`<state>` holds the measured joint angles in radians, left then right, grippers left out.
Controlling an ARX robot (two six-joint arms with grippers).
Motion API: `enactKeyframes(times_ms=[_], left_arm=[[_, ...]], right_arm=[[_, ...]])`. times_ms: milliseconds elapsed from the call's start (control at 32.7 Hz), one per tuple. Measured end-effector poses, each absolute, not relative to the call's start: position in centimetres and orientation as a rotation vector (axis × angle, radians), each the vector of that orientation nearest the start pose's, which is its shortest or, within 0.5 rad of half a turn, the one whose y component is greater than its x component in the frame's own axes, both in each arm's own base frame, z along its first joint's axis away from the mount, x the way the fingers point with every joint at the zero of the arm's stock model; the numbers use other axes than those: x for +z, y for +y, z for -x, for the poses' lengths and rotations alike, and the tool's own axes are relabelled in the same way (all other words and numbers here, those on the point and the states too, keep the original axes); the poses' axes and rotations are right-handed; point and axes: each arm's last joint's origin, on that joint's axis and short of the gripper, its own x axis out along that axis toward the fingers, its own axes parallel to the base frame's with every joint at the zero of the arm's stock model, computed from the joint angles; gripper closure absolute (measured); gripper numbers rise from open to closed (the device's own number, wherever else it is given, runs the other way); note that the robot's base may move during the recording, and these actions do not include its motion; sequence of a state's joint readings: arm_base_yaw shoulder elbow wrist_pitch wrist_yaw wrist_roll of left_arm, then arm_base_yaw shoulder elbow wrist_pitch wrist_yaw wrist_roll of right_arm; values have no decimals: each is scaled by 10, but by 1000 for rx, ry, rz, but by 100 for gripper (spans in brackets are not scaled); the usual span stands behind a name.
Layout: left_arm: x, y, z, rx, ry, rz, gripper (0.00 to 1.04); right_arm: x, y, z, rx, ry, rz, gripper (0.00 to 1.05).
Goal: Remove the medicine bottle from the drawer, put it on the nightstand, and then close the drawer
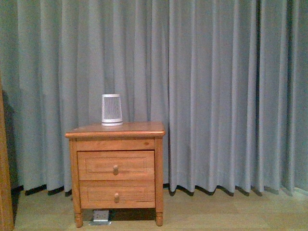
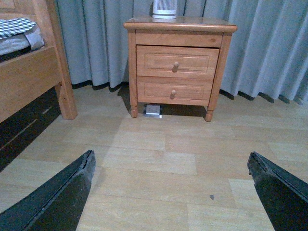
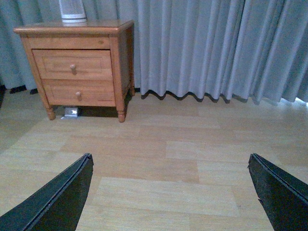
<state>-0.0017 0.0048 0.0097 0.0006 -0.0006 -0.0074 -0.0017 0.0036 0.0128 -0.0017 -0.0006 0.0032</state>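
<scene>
A grey curtain [image 1: 216, 96] hangs in folds across the whole back wall, down to a pale wood floor [image 1: 216, 214]. The nightstand [image 1: 139, 129] stands against it, left of the middle of the room as the robot faces it. On its top, toward the back, a white slatted cylinder [image 1: 111, 109] stands upright. Below are 2 drawers, each with 1 round knob: the upper drawer [image 1: 96, 165] and the lower drawer [image 1: 96, 194], both pushed in flush with the frame. A small pale box [image 1: 100, 216] lies on the floor under the nightstand, near its front left foot. A wooden bed frame [image 2: 29, 77] with rumpled bedding [image 2: 17, 31] stands near the nightstand's left side.

The medicine bottle cannot be seen; the shut upper drawer hides its own inside.

The left jaws are spread wide, their black fingers [image 2: 62, 197] low over bare floorboards, well apart from the nightstand, whose front faces them. The right jaws are spread just as wide, fingers [image 3: 57, 197] also over bare boards, well apart from the nightstand. Only open floor lies between either pair and the drawers.
</scene>
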Motion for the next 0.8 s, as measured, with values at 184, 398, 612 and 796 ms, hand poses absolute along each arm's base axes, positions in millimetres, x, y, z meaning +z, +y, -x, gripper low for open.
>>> enactKeyframes(times_ms=[184,398,612,796], left_arm=[[167,0,-97,-1,-6,7,7],[167,0,-97,-1,-6,7,7],[167,0,-97,-1,-6,7,7],[167,0,-97,-1,-6,7,7]], right_arm=[[167,0,-97,-1,-7,-3,7],[167,0,-97,-1,-7,-3,7],[167,0,-97,-1,-7,-3,7],[167,0,-97,-1,-7,-3,7]])
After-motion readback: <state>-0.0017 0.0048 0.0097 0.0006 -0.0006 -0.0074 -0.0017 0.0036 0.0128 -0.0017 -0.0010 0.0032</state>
